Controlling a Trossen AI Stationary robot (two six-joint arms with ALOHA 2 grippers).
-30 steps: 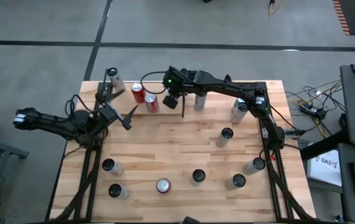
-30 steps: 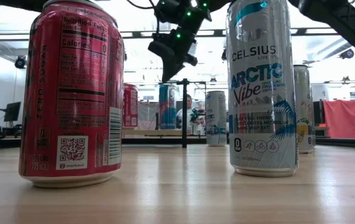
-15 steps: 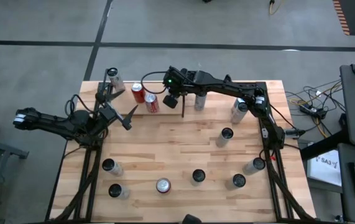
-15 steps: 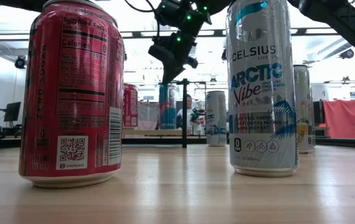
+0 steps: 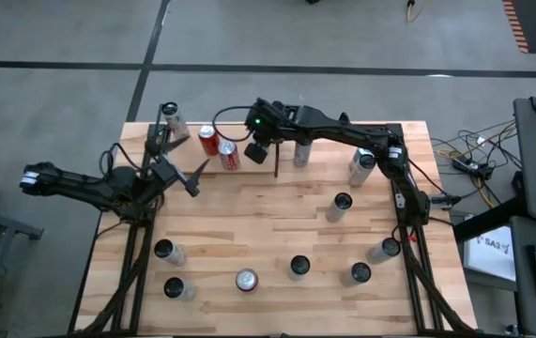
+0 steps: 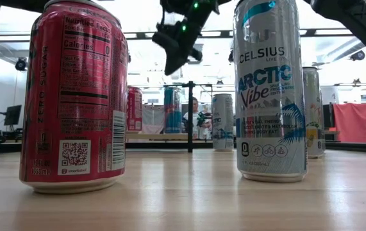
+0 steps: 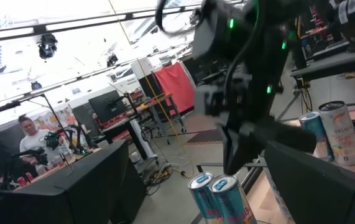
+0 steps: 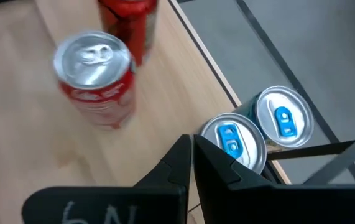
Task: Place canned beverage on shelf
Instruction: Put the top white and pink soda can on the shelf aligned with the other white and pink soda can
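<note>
- Wood in pale planks makes the tabletop (image 5: 268, 225). Nearest the low camera stand a big red can (image 6: 74, 96) and a tall white Celsius can (image 6: 271, 90), both upright and apart from each other.
- Loose cans (image 5: 342, 205) stand upright here and there over the near and middle parts of the tabletop, none touching another.
- On the left side, the left pincer (image 5: 194, 178) hangs high over the wood. It is released, with its fingers spread wide and nothing between them.
- Farther back, the right pincer (image 5: 274, 161) hangs in the air over the far part of the tabletop. It is clenched tight and grasps nothing.
- Just beside it, a pair of red cans (image 5: 228, 156) stands upright on the wood.
- In the right wrist view, its fingertips (image 8: 178, 155) are pressed together above two blue-tabbed cans (image 8: 283, 118). These stand side by side, touching, on the shelf at the tabletop's far edge and next to thin black rods.
- Farthest in the low view is the shelf (image 6: 150, 136), a pale flat panel with a black upright rod (image 6: 190, 115) at its end. A red can and a blue can appear to stand on it, below the raised right pincer.
</note>
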